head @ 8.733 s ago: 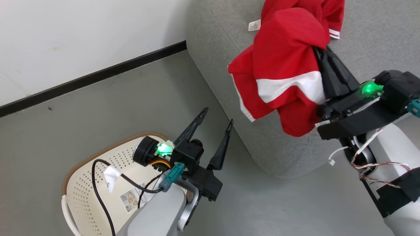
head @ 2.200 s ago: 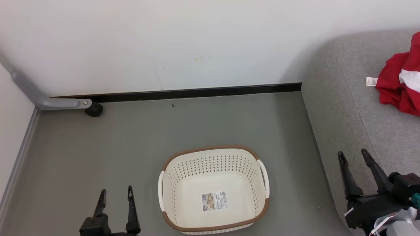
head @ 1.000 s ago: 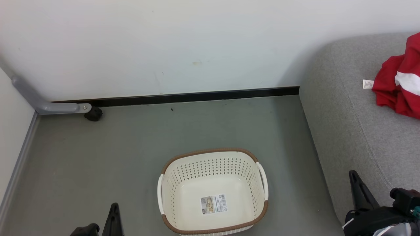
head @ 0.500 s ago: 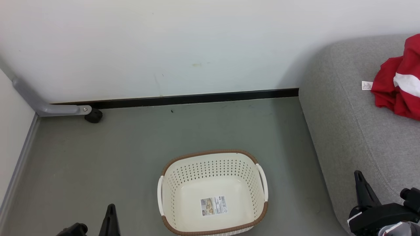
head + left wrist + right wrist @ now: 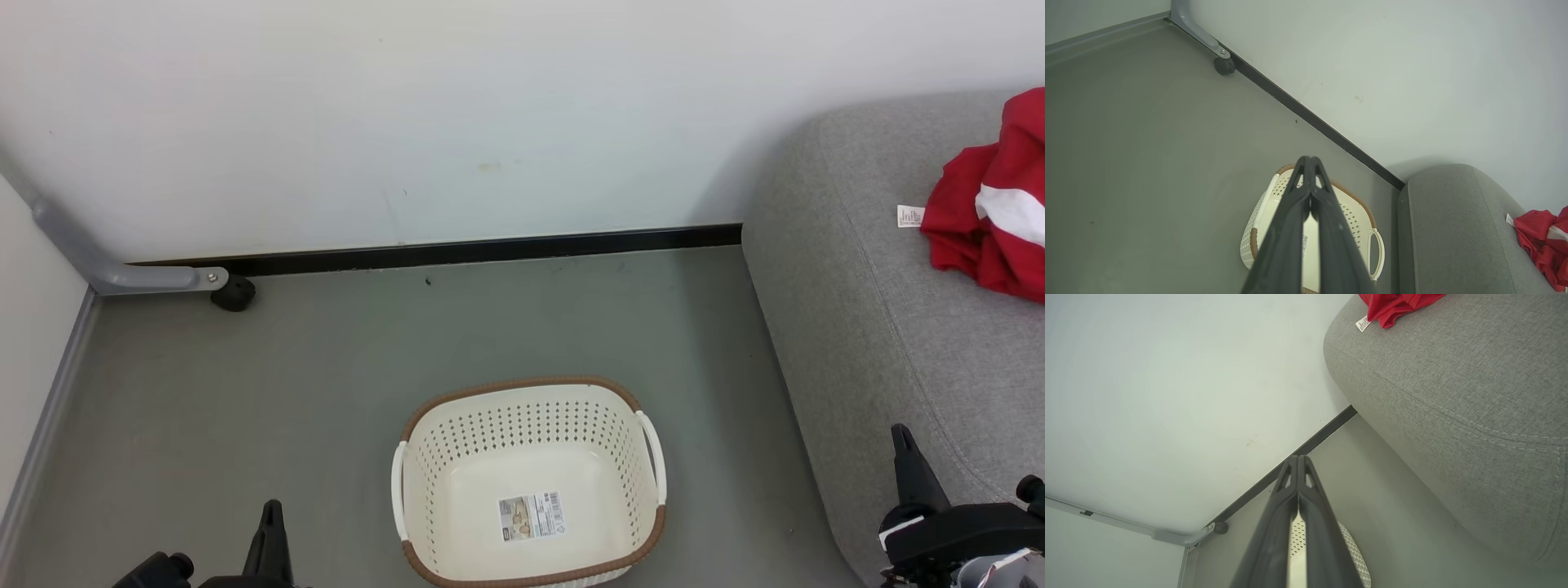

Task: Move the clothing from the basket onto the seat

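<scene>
- left jaws: shut, the 2 fingers point(image 5: 1286, 237) pressed tog. tip to tip, nothing held; low at L of head view, over the floor point(image 5: 245, 392).
- right jaws: shut too, fingers point(image 5: 1274, 535) meeting at tips, nothing btwn; low at R of head view, near seat's front corner.
- basket point(image 5: 529, 385): upright on floor btwn the 2 arms; cream w/ brown rim, white handle each side; bare bottom shows a barcode sticker point(image 5: 532, 516).
- seat point(image 5: 865, 327): grey cushion R of basket, apart from it, running back to the wall.
- clothing point(image 5: 988, 237): red heap w/ white panel, lying on top of seat at far R, well apart from basket; small white label point(image 5: 909, 216) on cushion at its L edge.
- far end: white wall point(image 5: 490, 106), black skirting point(image 5: 490, 249) along floor; grey bar w/ black wheel point(image 5: 233, 294) in L corner.
</scene>
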